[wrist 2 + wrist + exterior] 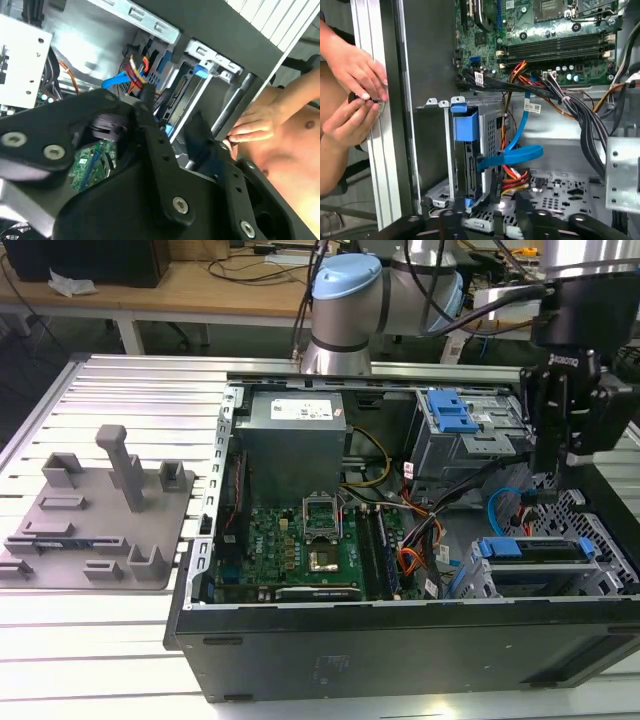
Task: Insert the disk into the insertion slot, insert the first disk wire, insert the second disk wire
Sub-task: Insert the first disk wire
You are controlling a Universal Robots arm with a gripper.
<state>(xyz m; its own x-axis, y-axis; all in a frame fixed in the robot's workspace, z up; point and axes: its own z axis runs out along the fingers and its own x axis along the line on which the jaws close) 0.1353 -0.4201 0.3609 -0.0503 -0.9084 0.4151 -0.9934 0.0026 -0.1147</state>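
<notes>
Exterior view: gripper (pixel 553 485) near the insertion slot (pixel 470 580), disk (pixel 530 550) seated inside. Second wrist view: jaws apart, power connector (pixel 146 94) beside one fingertip (pixel 150 130). First wrist view: blue data cable (pixel 515 152) looped beside the disk, a person's hands (pixel 350 117) at the case (pixel 407 100) edge. Risk of snagging that loop if lowered off-centre.

The tool (pixel 548 485) looks matt black; near it, the insertion slot (pixel 492 130) is silver perforated sheet metal; the disk (pixel 535 550) seated there is framed in smooth blue plastic; the tabletop (pixel 120 640) is ribbed, satin-finished aluminium.
</notes>
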